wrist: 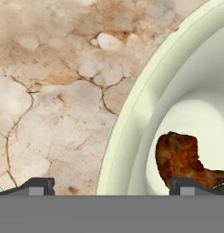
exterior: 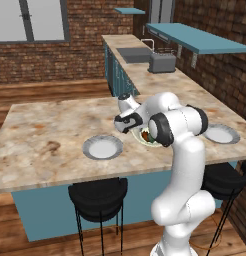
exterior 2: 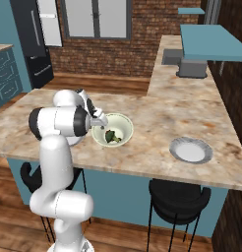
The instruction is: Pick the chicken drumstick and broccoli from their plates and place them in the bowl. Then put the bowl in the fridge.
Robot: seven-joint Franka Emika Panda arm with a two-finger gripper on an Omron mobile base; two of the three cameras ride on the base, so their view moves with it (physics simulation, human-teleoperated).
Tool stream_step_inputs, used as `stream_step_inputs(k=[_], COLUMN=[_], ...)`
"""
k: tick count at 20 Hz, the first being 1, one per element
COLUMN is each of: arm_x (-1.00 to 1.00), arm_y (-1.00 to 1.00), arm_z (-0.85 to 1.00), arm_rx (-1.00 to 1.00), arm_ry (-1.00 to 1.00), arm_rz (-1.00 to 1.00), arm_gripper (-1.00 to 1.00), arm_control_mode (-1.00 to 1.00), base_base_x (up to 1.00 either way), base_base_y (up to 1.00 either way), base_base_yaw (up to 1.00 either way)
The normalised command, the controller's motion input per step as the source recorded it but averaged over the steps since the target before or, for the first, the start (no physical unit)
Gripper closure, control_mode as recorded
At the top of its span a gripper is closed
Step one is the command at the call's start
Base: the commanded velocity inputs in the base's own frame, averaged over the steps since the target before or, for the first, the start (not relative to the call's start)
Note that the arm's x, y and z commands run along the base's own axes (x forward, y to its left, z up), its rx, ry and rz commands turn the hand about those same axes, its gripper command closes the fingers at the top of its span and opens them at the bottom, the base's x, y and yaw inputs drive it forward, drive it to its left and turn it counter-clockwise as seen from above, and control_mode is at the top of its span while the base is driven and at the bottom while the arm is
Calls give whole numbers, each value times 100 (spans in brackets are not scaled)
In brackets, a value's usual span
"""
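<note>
Bowl (exterior 2: 113, 130) sits on bench (exterior 2: 157, 123) between both plates (exterior: 102, 148), drumstick (wrist: 180, 157) and broccoli (exterior 2: 111, 137) inside. Hand (wrist: 111, 186) straddles bowl's left rim, jaws apart, empty. Judgement: lower squarely, one finger inside, one outside, then clamp firmly before lifting toward fridge (exterior 2: 37, 42).

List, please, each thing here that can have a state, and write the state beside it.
bowl: upright on the counter, holds both foods
chicken drumstick: lying inside the bowl
broccoli: lying inside the bowl
left plate: empty
right plate: empty
gripper: open, one of its fingers outside the bowl's rim, the other inside
fridge: one upper door open
</note>
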Motion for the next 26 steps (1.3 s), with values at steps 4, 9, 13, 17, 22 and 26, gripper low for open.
stream_step_inputs(k=[4,9,13,17,22,26], arm_x=[3,5,-1,-8,-7,-1], arm_y=[-13,-12,-27,-32,-28,-2], arm_z=[-15,-19,-11,-4,3,13], arm_rx=[-7,-1,0,0,1,4], arm_ry=[7,5,5,9,17,19], arm_rz=[0,0,0,0,0,1], arm_gripper=[-100,100,100,100,100,100], arm_control_mode=[-100,-100,-100,-100,-100,-100], base_base_x=[0,0,0,0,0,0], base_base_y=[0,0,0,0,0,0], base_base_yaw=[0,0,0,0,0,0])
